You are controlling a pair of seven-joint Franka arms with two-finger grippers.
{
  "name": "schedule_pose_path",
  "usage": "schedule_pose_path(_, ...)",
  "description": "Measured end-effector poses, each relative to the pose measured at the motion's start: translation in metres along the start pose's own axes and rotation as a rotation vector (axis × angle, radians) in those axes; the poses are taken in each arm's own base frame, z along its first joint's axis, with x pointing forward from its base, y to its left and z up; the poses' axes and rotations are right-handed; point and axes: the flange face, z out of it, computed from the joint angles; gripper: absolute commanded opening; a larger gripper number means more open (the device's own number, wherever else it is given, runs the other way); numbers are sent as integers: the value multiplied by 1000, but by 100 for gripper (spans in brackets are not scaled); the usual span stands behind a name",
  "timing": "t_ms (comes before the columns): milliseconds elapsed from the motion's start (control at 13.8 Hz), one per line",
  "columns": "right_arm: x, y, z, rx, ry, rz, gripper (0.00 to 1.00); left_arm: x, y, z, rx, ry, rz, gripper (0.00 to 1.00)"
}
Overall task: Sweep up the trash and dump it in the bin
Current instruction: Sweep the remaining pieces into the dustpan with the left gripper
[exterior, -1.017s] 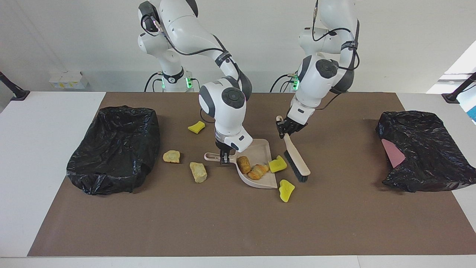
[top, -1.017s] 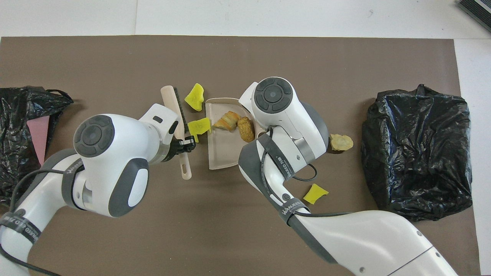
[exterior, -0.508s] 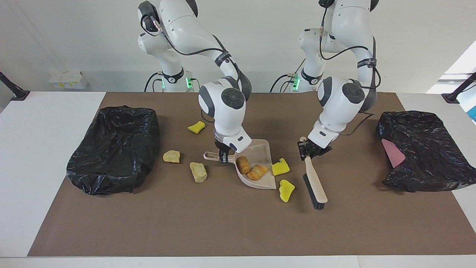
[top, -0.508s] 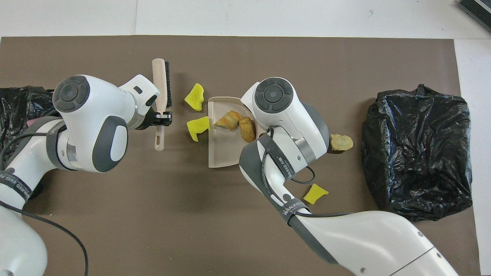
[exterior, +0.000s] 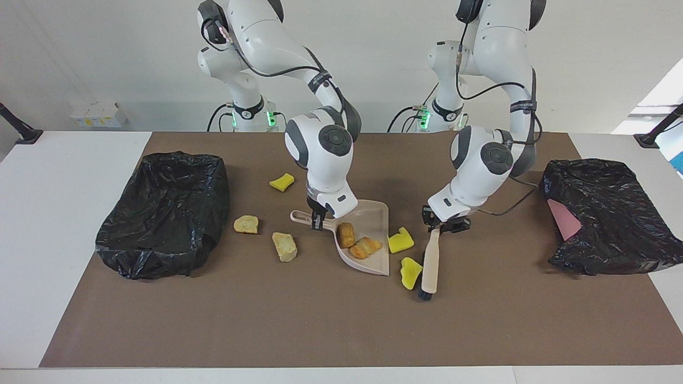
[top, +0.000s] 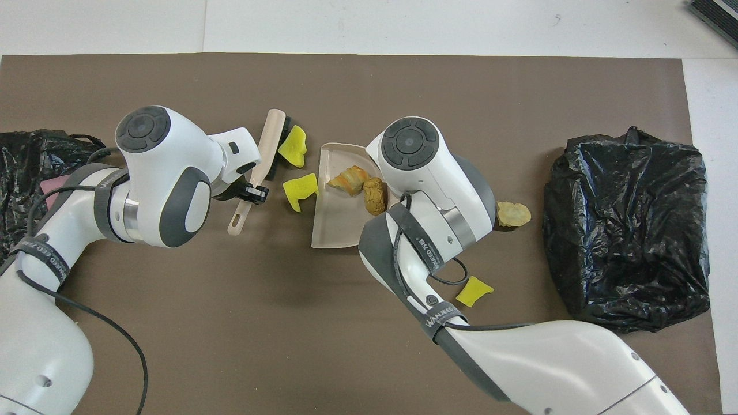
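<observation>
Bread lumps, two of them, lie in the dustpan whose handle my right hand clenches. My left hand grips the brush, bristles touching a yellow sponge; another sponge sits nearer the robots. Only the facing view shows the lump that my right arm hides from overhead.

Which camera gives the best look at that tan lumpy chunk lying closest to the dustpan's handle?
The facing view. There the tan bread-like chunk lies in the open on the brown mat, beside the handle of the beige plastic dustpan. In the overhead view the right arm covers that spot, so this chunk does not show at all.
</observation>
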Motion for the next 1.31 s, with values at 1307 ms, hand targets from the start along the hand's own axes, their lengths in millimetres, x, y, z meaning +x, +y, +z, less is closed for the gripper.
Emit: schedule_pose_path(1307,1,1,3,-22,18,-10,0,-42,104,-22,-169,-75,-341,0)
